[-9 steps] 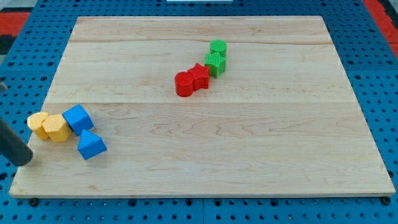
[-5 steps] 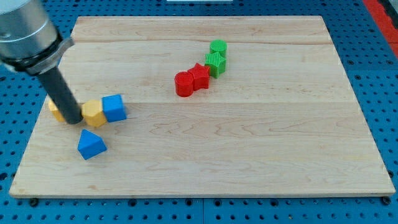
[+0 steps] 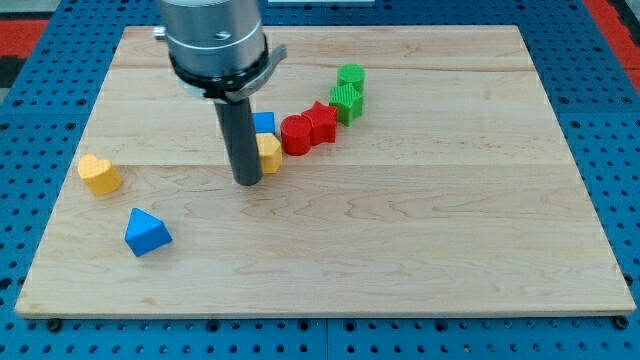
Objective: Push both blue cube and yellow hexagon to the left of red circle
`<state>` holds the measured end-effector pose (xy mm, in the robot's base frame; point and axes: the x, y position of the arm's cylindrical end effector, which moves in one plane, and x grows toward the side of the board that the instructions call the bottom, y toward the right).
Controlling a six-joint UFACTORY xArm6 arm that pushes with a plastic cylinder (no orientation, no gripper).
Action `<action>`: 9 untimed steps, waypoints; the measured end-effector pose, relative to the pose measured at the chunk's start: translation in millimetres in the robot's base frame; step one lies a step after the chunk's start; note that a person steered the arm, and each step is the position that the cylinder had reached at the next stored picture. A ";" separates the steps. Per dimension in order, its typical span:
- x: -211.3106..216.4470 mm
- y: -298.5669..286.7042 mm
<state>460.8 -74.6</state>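
Observation:
My tip (image 3: pixel 247 181) rests on the board just left of the yellow hexagon (image 3: pixel 269 153), touching or nearly touching it. The blue cube (image 3: pixel 264 124) sits directly above the hexagon, partly hidden behind the rod. Both lie just left of the red circle (image 3: pixel 295 135), and the hexagon's right edge touches it. A red star (image 3: pixel 321 123) adjoins the circle on its right.
Two green blocks (image 3: pixel 348 92) stand stacked toward the view's top right of the red star. A yellow heart-like block (image 3: pixel 99 173) lies at the view's left, with a blue triangle (image 3: pixel 146 232) below and right of it. The wooden board (image 3: pixel 480 230) sits on a blue pegboard.
My tip has swept from the view's left to the middle, pushing the yellow hexagon and blue cube right until they sit against the red circle. The other yellow block stayed behind at the left.

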 end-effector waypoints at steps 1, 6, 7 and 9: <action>-7.4 7.7; -47.6 -19.4; -53.5 -38.6; -88.4 -34.7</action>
<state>372.4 -109.3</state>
